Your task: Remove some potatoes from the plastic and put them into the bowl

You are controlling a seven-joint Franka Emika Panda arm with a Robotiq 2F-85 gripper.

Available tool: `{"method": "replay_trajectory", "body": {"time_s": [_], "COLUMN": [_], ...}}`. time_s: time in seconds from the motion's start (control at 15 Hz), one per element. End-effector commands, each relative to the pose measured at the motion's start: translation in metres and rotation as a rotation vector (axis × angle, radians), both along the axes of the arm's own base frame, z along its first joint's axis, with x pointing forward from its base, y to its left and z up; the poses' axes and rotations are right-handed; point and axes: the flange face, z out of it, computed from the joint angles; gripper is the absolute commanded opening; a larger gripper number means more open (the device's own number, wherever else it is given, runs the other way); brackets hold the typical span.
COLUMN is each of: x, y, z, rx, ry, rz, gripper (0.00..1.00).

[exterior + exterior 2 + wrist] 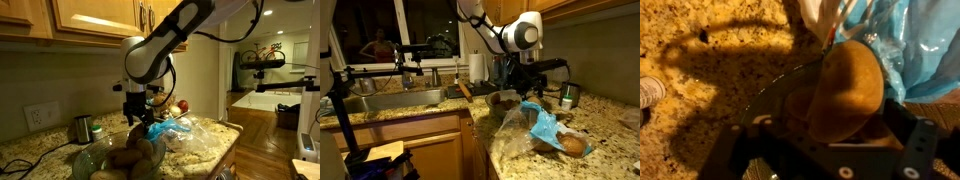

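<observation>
Granite counter [30, 155] under wooden cabinets carries the glass bowl [85, 155], which holds potatoes [130, 155]. Just above it hangs the gripper [136, 120], jaws spread wide and clear of the potato [845, 90] below them. Beside the bowl lies the blue-topped plastic bag [545, 128] with a tan potato inside.

The gripper [825, 140] runs off the bottom edge; the potato [845, 88] is blurred, perhaps partly hidden.
</observation>
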Motion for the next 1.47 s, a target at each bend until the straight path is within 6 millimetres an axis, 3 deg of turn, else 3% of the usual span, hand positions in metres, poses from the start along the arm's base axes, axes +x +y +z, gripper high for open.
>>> {"method": "replay_trajectory", "body": {"time_s": [0.0, 0.27, 0.33, 0.87, 1.0, 1.07, 1.4], "x": [0.001, -0.001, -0.018, -0.046, -0.052, -0.037, -0.041], "y": [-0.008, -0.015, -0.026, -0.045, -0.053, -0.045, -0.051], "z": [0.004, 0.003, 0.033, 0.103, 0.107, 0.101, 0.101], "rx": [-0.007, 0.009, 0.031, 0.126, 0.112, 0.112, 0.108], "ry": [0.012, 0.014, 0.001, 0.064, 0.097, 0.069, 0.086], "rz": [-0.069, -0.191, -0.215, -0.399, -0.457, -0.393, -0.429], "gripper": [1.00, 1.00, 1.00, 1.00, 1.00, 1.00, 1.00]}}
